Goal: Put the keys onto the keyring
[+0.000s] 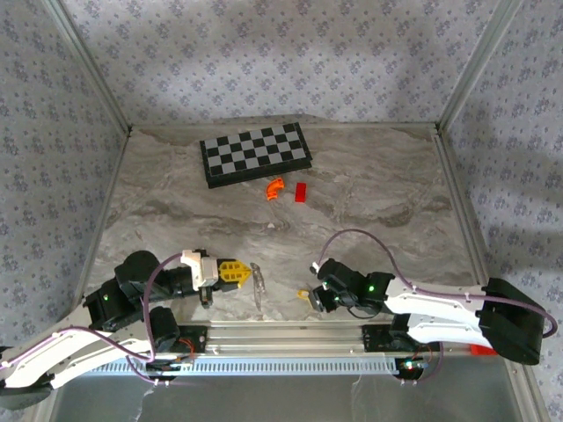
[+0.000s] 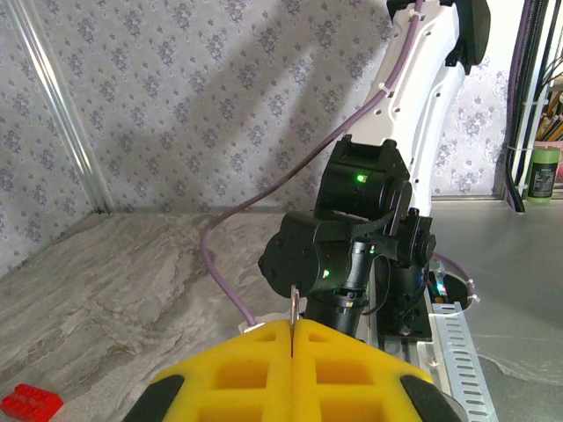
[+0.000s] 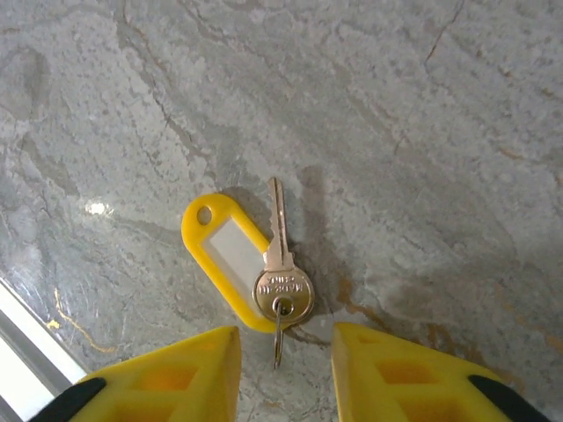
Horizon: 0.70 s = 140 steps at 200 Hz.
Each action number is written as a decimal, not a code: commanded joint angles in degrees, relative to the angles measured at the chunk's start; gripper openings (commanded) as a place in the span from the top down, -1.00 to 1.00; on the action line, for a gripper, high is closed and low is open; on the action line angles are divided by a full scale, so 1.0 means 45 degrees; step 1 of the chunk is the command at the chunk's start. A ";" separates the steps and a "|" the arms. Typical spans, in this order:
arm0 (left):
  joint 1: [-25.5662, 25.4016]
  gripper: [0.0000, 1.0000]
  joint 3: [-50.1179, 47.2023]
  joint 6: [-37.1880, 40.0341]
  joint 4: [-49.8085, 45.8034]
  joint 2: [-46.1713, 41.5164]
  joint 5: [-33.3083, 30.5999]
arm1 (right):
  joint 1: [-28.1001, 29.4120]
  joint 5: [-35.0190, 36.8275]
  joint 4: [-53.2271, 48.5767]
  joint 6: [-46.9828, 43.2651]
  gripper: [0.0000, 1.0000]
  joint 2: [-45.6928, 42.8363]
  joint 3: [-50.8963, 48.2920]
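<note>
Marble tabletop (image 3: 396, 132): left jaws clamp keyring (image 2: 292, 306); right jaws parted above key (image 3: 283, 294).

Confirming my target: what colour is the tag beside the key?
The tag is yellow with a pale insert; right wrist view shows it best.

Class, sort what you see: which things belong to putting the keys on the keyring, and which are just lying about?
Job: key with yellow tag; keyring in left pincer.
Lying about: checkerboard; orange curved piece; red block.
</note>
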 commanded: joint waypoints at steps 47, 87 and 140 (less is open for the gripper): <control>-0.0086 1.00 0.0276 -0.0103 0.0465 -0.0132 0.0184 | 0.0131 0.0146 0.0101 -0.0124 0.61 0.0061 0.0336; -0.0086 1.00 0.0274 -0.0086 0.0430 -0.0183 0.0145 | 0.0132 0.0019 0.0116 -0.0209 0.70 0.0204 0.0407; -0.0086 1.00 0.0357 -0.0027 0.0267 -0.0268 0.0066 | 0.0135 -0.0048 -0.0337 -0.0456 0.94 0.0402 0.0908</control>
